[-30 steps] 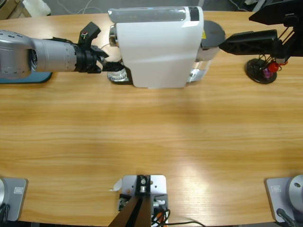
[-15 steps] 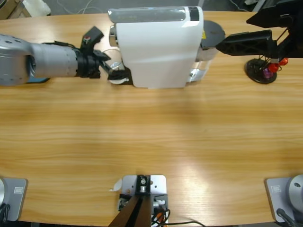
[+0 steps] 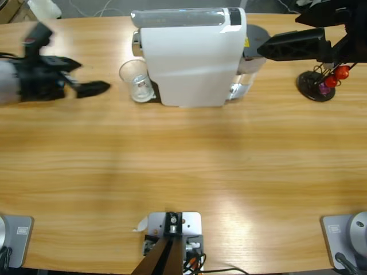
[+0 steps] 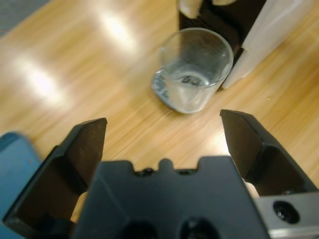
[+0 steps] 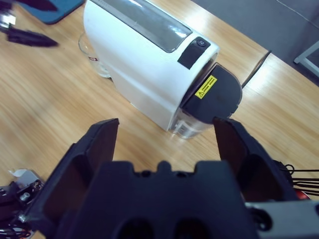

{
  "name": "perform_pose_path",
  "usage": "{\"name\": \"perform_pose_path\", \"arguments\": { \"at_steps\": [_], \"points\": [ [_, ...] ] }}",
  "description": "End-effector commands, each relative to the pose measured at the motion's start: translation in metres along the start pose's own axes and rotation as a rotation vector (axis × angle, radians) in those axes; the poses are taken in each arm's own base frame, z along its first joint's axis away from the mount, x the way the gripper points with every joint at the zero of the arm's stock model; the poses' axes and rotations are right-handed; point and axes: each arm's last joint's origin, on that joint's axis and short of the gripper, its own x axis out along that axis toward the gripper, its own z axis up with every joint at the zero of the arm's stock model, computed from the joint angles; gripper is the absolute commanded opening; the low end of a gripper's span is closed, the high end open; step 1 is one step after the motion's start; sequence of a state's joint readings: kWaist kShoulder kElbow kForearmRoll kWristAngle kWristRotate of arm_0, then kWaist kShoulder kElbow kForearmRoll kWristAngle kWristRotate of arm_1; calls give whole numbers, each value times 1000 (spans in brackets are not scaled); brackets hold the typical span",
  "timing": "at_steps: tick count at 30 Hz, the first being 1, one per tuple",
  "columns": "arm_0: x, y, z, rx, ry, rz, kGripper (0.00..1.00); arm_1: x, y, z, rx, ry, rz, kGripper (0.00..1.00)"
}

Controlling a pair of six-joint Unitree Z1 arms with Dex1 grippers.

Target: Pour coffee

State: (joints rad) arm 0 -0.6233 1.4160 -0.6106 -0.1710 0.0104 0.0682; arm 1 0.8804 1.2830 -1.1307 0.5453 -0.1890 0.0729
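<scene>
— How far along can the pouring be judged to be?

— A clear glass (image 3: 136, 81) is seen standing at the front of the white coffee machine (image 3: 189, 57), touching its black base, at about eleven o'clock from the table's (image 3: 183, 166) middle in the high view. Only a thin pale layer is made out at its bottom in the left wrist view (image 4: 192, 82); whether that is the coffee cannot be told. Little seems done, so filling is judged to be left.

— And the grippers?

— The left gripper (image 4: 162, 144) is held wide open with nothing between its jaws, apart from the glass, which lies at twelve o'clock ahead of it. In the high view it (image 3: 86, 87) is seen at nine o'clock from the glass. The right gripper (image 5: 167, 144) is likewise spread and empty, poised above the machine's dark rear tank (image 5: 214, 94).

— Which way is the glass pointed?

— It is stood upright, mouth up, long axis vertical.
</scene>
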Motion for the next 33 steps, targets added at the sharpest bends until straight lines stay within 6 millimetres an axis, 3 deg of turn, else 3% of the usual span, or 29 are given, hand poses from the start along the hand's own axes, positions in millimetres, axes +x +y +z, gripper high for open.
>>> {"name": "perform_pose_path", "arguments": {
  "at_steps": [1,3,4,6,7,9,11,12,19,26,29,30,33],
  "points": [
    [-53,-3,-22,-197,58,51,998,-1,0,3,83,-12,-15,623],
    [-49,-15,-28,-279,115,13,978,-3,0,1,113,-7,-15,607],
    [-46,-23,-31,-297,141,-12,951,-3,0,1,132,-6,-15,484],
    [-38,-36,-34,-326,188,-45,811,-7,-1,1,157,-17,-21,23],
    [-35,-39,-34,-324,200,-53,807,-8,-2,2,158,-23,-30,0],
    [-31,-42,-32,-317,199,-63,826,-10,-2,5,160,-36,-32,0],
    [-27,-43,-32,-316,206,-61,964,-12,-2,10,162,-46,-19,37],
    [-24,-44,-32,-315,215,-58,984,-14,-1,14,161,-42,-8,34],
    [3,-50,-22,-364,223,-48,933,-34,-3,55,30,62,-47,0],
    [36,-55,-22,-429,256,-9,890,-34,-2,84,47,74,-66,0],
    [37,-55,-24,-425,256,1,938,-60,-14,96,88,85,-82,0],
    [37,-55,-24,-421,258,2,995,-61,-18,104,106,86,-76,0],
    [37,-56,-24,-411,255,2,1000,-45,-30,122,151,146,-48,0]
  ]
}}
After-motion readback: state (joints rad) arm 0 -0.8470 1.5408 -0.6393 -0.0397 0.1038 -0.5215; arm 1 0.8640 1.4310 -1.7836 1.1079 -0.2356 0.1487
